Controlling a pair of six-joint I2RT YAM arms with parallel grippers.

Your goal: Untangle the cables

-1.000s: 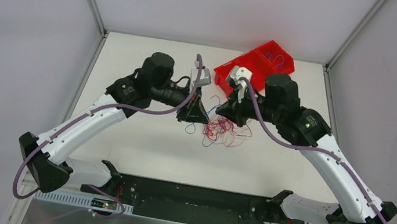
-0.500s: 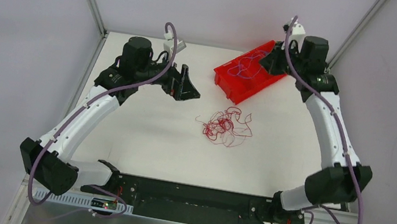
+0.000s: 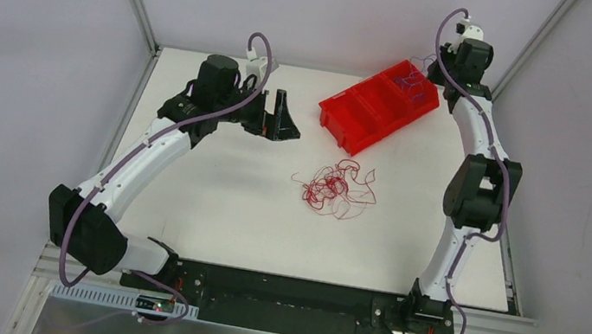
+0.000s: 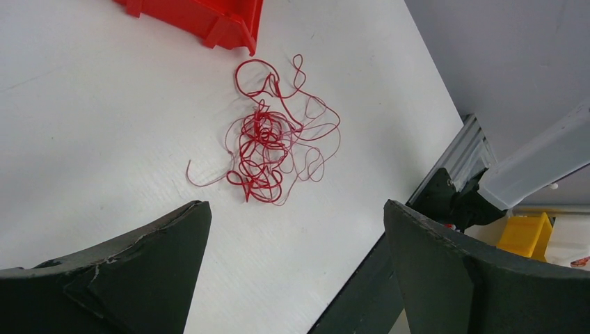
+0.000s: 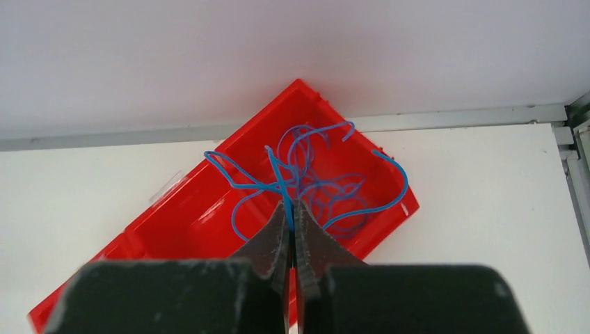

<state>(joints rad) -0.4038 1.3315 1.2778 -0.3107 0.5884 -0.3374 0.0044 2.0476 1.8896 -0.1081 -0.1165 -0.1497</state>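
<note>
A tangle of thin red cables [image 3: 333,188] lies on the white table near the middle, also in the left wrist view as red cables [image 4: 271,142]. My left gripper [image 3: 282,117] hovers open and empty, back left of the tangle; its fingers [image 4: 174,243] frame bare table, left gripper [image 4: 296,209]. My right gripper [image 5: 292,207] is shut on a curly blue cable [image 5: 306,174], which hangs over the far compartment of the red bin [image 5: 202,226]. In the top view the right gripper [image 3: 437,71] is held high at the back right above the blue cable [image 3: 410,80].
The red bin [image 3: 370,112] with its compartments sits at the back right of the table, and its corner [image 4: 229,28] shows in the left wrist view. Metal frame rails edge the table. The arm bases stand at the near edge.
The left gripper let go, opened and drew back to the left. The right arm lifted the blue cable out of the tangle and carried it back over the bin's far compartment.
</note>
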